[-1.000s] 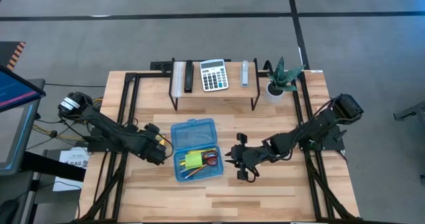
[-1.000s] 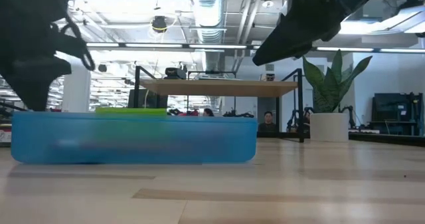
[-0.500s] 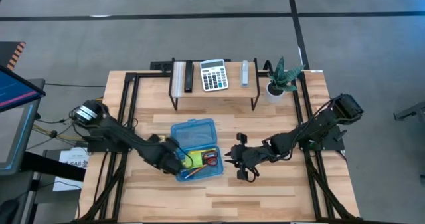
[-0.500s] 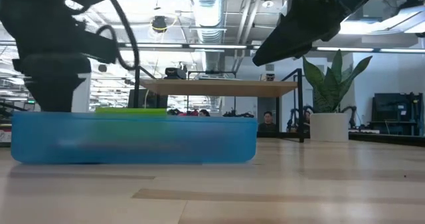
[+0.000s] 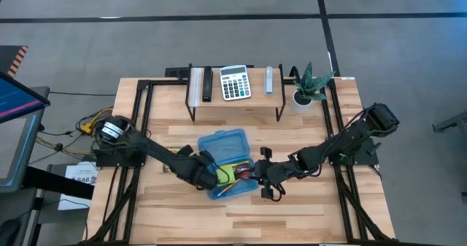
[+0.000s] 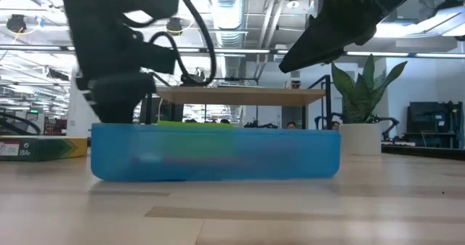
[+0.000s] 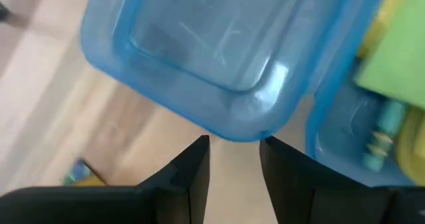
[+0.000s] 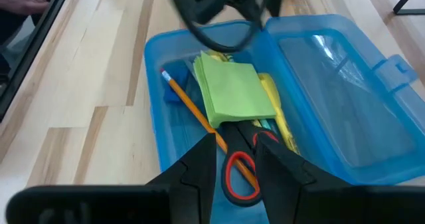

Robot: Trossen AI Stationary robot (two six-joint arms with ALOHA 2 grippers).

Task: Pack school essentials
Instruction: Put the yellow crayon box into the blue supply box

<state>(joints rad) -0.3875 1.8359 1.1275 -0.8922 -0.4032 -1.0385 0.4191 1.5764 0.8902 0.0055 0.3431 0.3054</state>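
Left gripper: we see it at the box's left edge; in the wrist view its fingers stand slightly apart, clamping nothing, just short of the lid's corner.
Blue box: mid-table, lid hinged open; we judge it light, stiff, slippery plastic that slides when nudged, best taken by a rim or the lid edge.
Contents: lime-green sticky-note pad, pencil, red-handled scissors lie inside; light, loose.
Right gripper: held still well above the box's right edge, jaws apart, empty.
Hidden: the left arm covers part of the tray; we cannot make out the pen or crayon box.
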